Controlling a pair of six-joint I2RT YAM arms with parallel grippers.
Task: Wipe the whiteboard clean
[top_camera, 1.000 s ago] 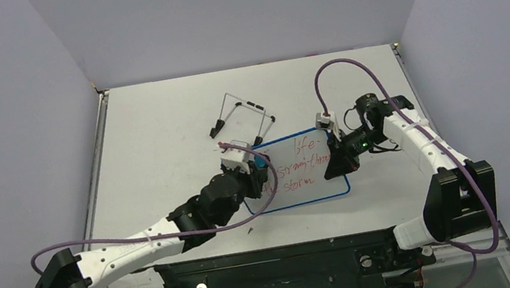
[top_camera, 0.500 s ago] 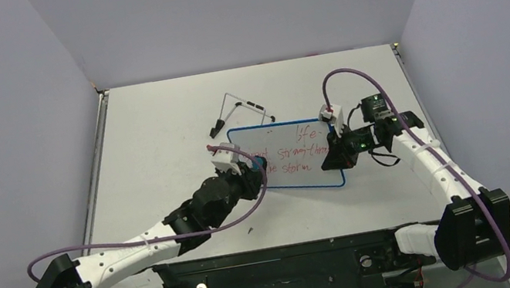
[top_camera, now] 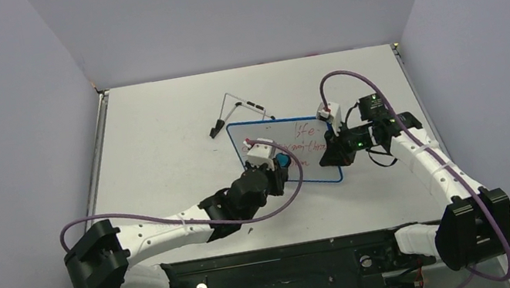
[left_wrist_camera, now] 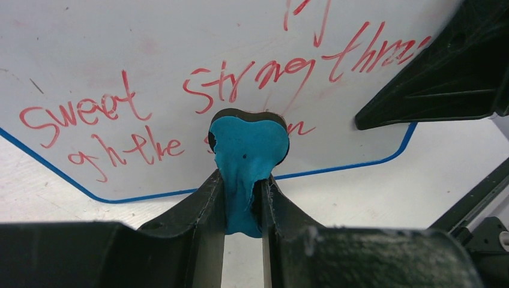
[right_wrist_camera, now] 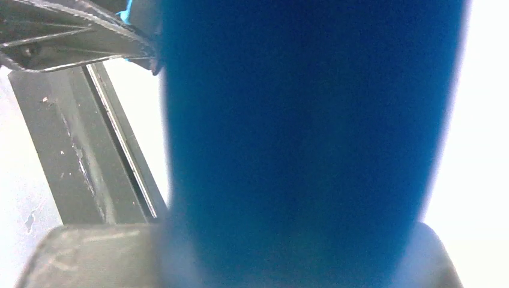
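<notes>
**Soft eraser, narrow hold: two ways this wipe can fail**

My left tool (left_wrist_camera: 243, 186) pinches a blue eraser (left_wrist_camera: 249, 141), squashed and bent between the fingers, and its black face looks pressed to the whiteboard (left_wrist_camera: 150, 54). A hard sideways stroke could twist the eraser out, or fold it so it skips the red writing (left_wrist_camera: 90, 114). My right tool (top_camera: 337, 152) is clamped shut on the board's right blue rim, steadying it mid-counter (top_camera: 155, 129), across the board from the wire stand (top_camera: 234, 108). That hold is narrow, so my pressing could pivot or slide the board loose.

Left claw (left_wrist_camera: 243, 180) and right claw (top_camera: 333, 154) both pinched tight, arms outstretched.
</notes>
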